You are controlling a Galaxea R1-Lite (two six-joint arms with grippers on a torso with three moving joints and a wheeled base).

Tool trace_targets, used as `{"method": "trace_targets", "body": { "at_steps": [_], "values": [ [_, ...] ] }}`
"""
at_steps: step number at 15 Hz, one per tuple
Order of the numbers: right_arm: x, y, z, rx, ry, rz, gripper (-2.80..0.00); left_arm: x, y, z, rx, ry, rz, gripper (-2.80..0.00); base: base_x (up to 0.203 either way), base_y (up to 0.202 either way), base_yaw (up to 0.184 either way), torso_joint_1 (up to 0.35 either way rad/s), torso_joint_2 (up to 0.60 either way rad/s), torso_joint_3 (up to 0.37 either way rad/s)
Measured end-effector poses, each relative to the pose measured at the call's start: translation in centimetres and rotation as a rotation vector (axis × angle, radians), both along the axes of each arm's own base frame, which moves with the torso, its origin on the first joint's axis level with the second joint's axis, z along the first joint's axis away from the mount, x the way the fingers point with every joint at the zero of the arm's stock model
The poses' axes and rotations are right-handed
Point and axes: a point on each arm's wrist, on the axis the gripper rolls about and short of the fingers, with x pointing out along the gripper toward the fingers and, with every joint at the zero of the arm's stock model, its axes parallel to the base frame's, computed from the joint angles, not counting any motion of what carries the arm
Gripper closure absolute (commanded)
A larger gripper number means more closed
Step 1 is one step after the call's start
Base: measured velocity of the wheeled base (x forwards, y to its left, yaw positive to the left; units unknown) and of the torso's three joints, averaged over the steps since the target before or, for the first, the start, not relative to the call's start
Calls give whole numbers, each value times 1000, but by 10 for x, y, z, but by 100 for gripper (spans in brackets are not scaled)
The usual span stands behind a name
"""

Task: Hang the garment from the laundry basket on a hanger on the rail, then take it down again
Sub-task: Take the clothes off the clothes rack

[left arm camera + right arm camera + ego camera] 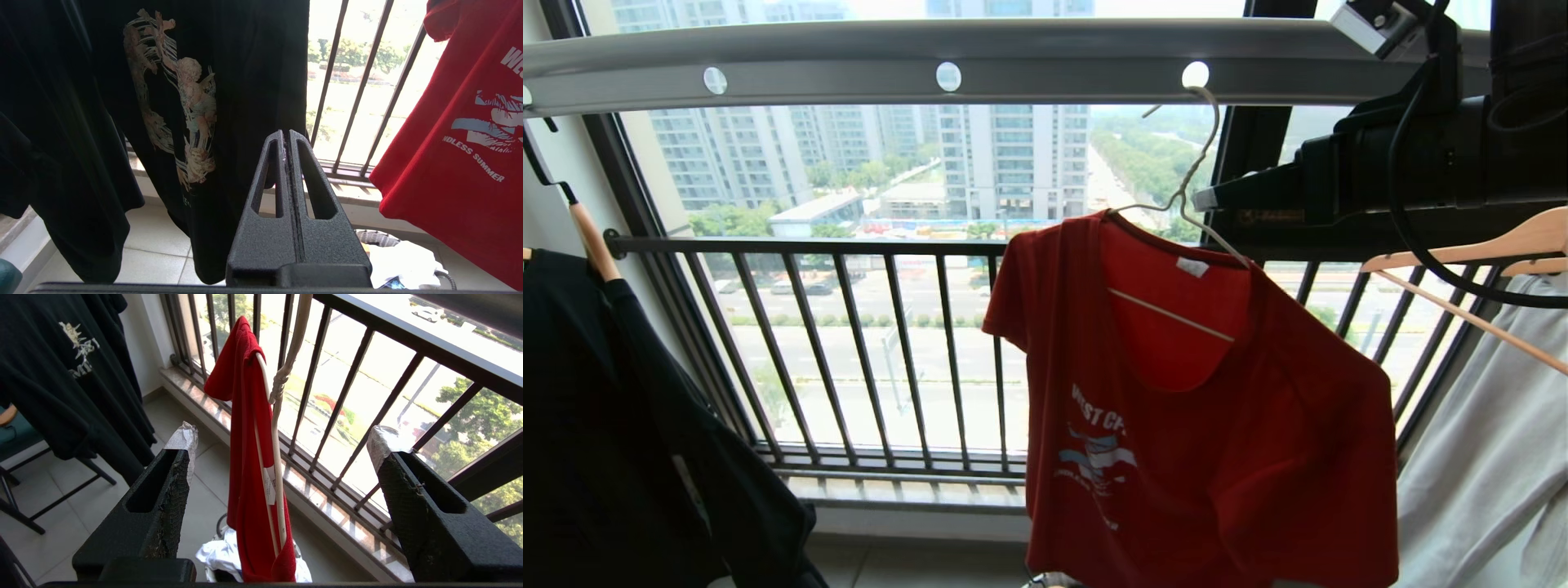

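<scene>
the garment (1217,425), one soft red t-shirt, hangs lengthwise downward on one thin white wire hanger (1188,196) hooked in a round hole of the grey metal rail (1029,61). right gripper (282,441) jaws spread wide near it, empty; left gripper (287,136) jaws pressed together beside one black shirt (163,102).

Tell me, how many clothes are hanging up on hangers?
3. A black shirt hangs at the left, the red T-shirt on the white wire hanger in the middle, and a pale garment at the right edge. More may hang out of view.
</scene>
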Motion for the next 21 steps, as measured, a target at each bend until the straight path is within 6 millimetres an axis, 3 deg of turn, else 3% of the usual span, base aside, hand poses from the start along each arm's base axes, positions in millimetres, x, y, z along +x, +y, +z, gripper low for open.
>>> {"method": "trace_targets", "body": {
  "at_steps": [7, 15, 16, 21],
  "values": [
    [36, 20, -15, 19, -66, 19, -280, 0, 0, 0, 0, 0, 0, 0, 0, 0, 0, 0, 0, 0],
    [58, 29, -31, 25, -79, 16, -280, 0, 0, 0, 0, 0, 0, 0, 0, 0, 0, 0, 0, 0],
    [62, 30, -33, 24, -81, 9, 0, 0, 0, 0, 0, 0, 0, 0, 0, 0, 0, 0, 0, 0],
    [73, 34, -40, 21, -90, -10, 0, 0, 0, 0, 0, 0, 0, 0, 0, 0, 0, 0, 0, 0]
  ]
}}
